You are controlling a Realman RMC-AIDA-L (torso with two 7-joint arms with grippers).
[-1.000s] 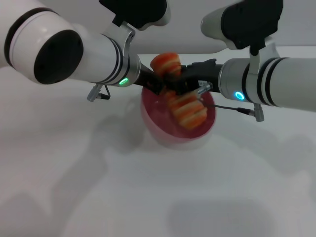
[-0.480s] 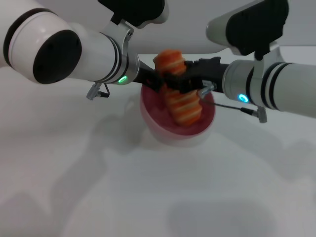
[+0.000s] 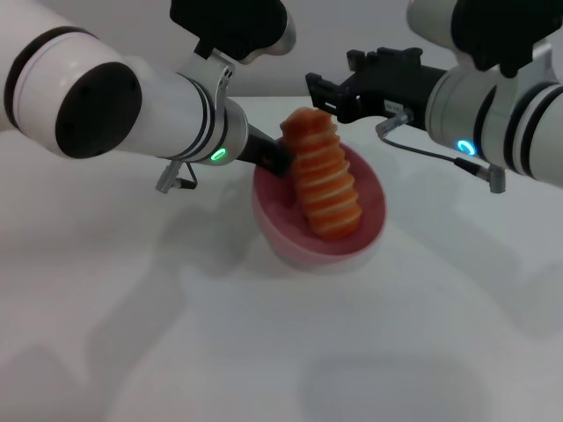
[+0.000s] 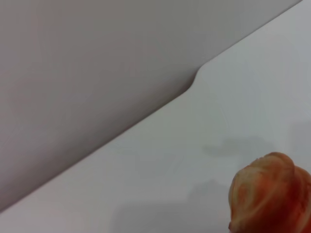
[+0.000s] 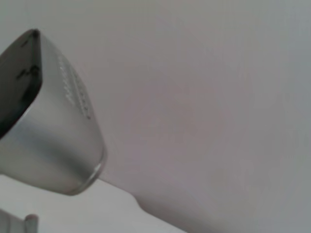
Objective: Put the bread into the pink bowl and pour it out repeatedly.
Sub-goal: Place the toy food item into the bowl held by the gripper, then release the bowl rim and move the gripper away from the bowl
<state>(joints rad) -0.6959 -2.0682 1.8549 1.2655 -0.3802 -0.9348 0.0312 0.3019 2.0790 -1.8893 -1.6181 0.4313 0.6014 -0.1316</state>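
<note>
At nine o'clock of the scene, your left gripper (image 3: 274,161) reaches to the far-left rim of the round, deep, smooth pink plastic bowl (image 3: 369,211); you cannot tell whether it is clamped on that rim, since its tips are hidden. At centre, the elongated ridged loaf of bread (image 3: 324,180), orange-red with pale cream stripes, stands propped inside the bowl, its upper end leaning past the rim toward eleven o'clock. At two o'clock your right gripper (image 3: 324,95) hovers just above the loaf, apart from it; it is part open. Judging by this, loading is done; your right gripper draws away next.
</note>
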